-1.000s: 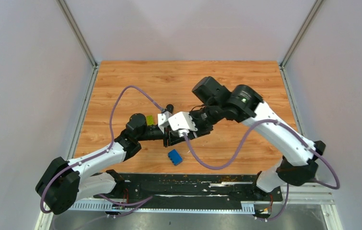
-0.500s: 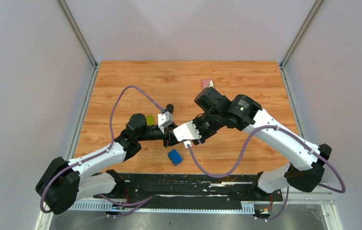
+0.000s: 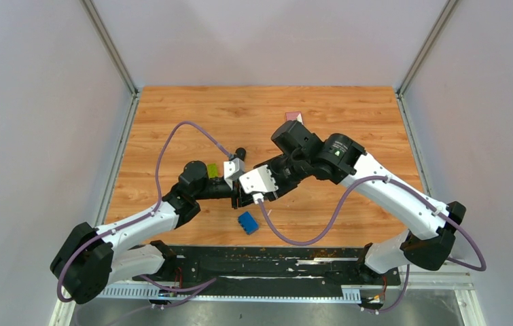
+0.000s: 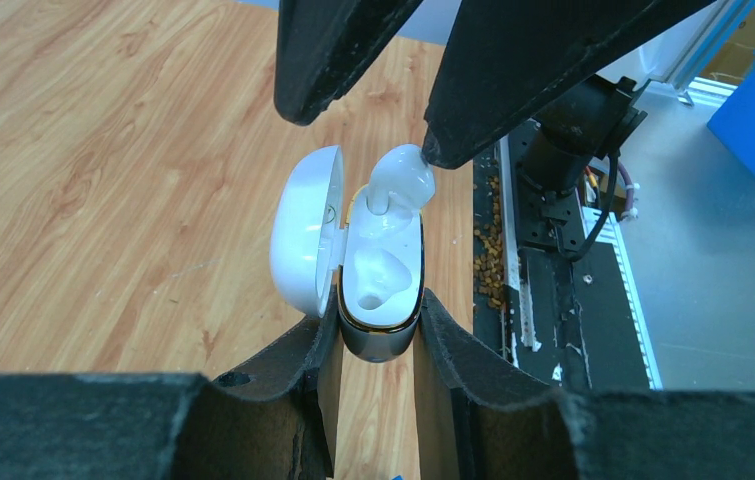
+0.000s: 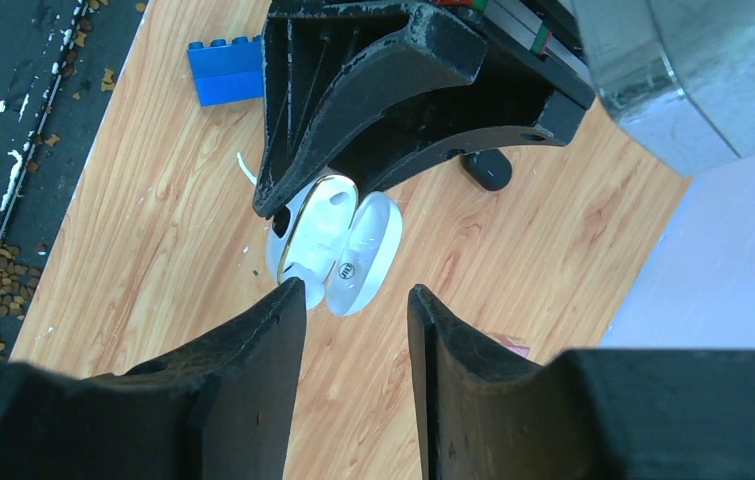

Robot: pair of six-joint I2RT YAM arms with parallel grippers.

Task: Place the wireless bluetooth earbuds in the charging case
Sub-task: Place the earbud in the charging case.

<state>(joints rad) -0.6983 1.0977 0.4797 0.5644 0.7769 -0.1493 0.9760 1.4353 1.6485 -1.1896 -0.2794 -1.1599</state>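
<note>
Top view: the left arm (image 3: 134, 229) and right arm (image 3: 389, 193) meet mid-counter (image 3: 172, 115), with a blue brick (image 3: 247, 222) just beside them.

Left wrist: the left claw (image 4: 378, 322) is clamped on the open charging case (image 4: 378, 300). A white earbud (image 4: 398, 180) stands at the case's far end, touching one finger (image 4: 523, 70) of the right claw (image 4: 365, 132), whose fingers stand apart.

Right wrist: the open charging case sits just past the spread fingertips, and a black case (image 5: 488, 170) lies on the counter beyond.

Wood-grain tabletop (image 3: 348, 109) between plain pale grey walls (image 3: 29, 122), aluminium corner posts (image 3: 109, 47) behind, under even light
</note>
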